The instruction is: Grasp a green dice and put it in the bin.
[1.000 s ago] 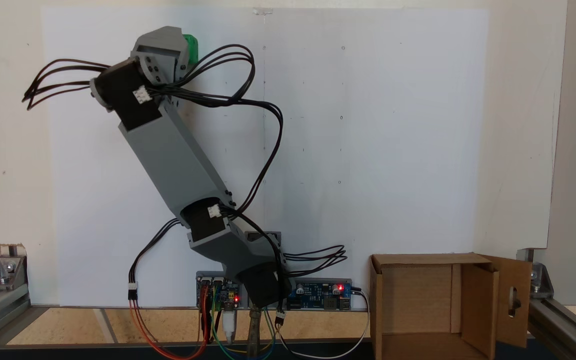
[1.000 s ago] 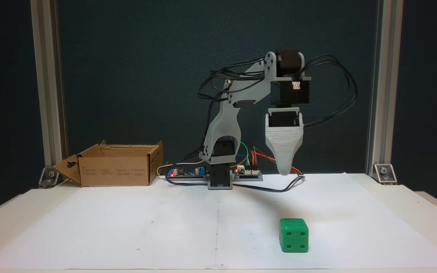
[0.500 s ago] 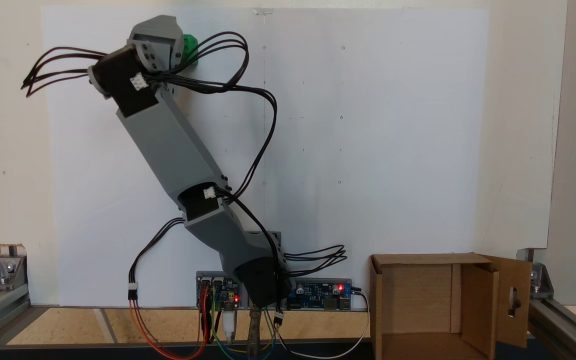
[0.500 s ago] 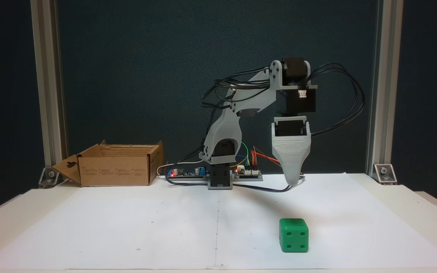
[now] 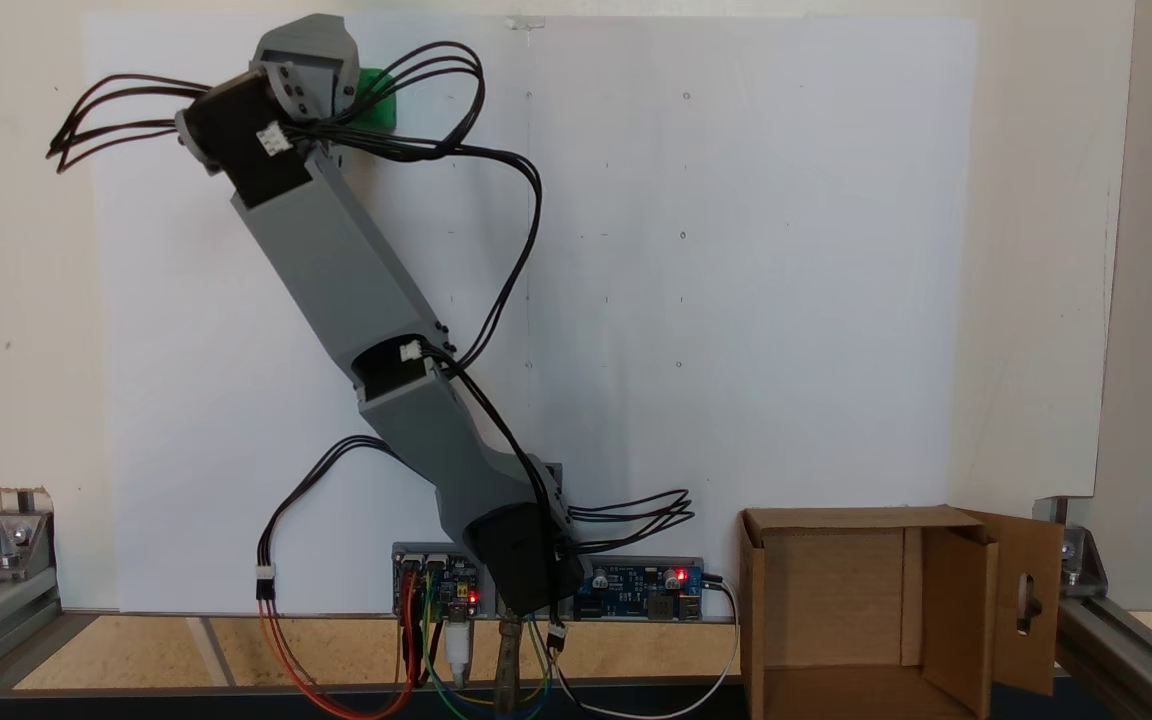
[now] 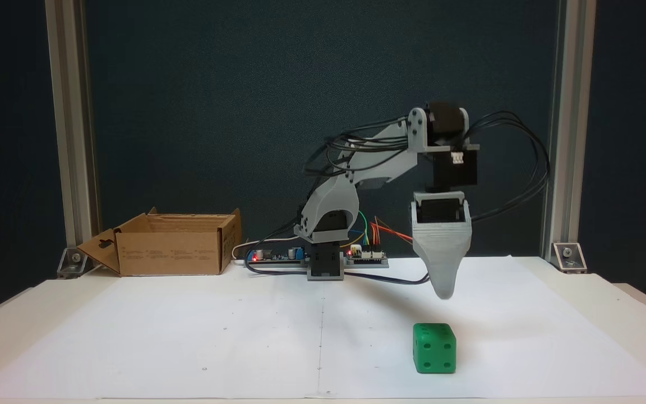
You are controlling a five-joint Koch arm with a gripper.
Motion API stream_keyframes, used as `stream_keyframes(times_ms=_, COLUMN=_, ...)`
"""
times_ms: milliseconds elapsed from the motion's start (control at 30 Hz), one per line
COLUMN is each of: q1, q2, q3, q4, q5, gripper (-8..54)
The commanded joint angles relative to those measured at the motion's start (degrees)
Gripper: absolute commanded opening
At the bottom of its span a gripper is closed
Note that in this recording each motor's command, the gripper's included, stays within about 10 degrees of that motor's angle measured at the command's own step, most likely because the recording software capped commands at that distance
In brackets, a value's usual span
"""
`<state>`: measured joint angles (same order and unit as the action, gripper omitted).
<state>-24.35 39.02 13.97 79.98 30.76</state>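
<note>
The green dice (image 6: 434,348) sits on the white paper near the front of the table, right of centre; from above, part of the green dice (image 5: 382,100) peeks out beside the wrist. My gripper (image 6: 443,292) points straight down and hangs a little above and just behind the dice, apart from it. A single broad grey jaw face shows, so the gap between the jaws is hidden. The bin (image 6: 171,247) is an open cardboard box at the back left, the same bin (image 5: 876,610) standing at the lower right beside the arm's base, with its keyhole flap folded outward.
Circuit boards (image 6: 368,255) with coloured wires lie around the arm's base (image 6: 324,264). Black cables (image 6: 525,168) loop out from the wrist. Aluminium frame posts (image 6: 557,129) stand at the back corners. The white paper sheet (image 6: 188,336) covers the table between dice and bin.
The arm has reached further out and lowered, bringing the gripper tip down and forward to just above the dice. The dice and the bin have not moved.
</note>
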Motion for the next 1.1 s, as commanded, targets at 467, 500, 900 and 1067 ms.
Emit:
stream_keyframes(times_ms=467, q1=0.4, q2=-1.1, q3=-3.8, q4=8.9, q5=3.5, gripper=45.3)
stream_keyframes(times_ms=500, q1=0.6, q2=-1.3, q3=-3.8, q4=8.6, q5=3.5, gripper=45.3)
stream_keyframes(times_ms=900, q1=1.8, q2=-5.2, q3=-3.8, q4=5.0, q5=3.5, gripper=44.5)
stream_keyframes(times_ms=1067, q1=1.8, q2=-6.9, q3=-3.8, q4=4.3, q5=3.5, gripper=43.9)
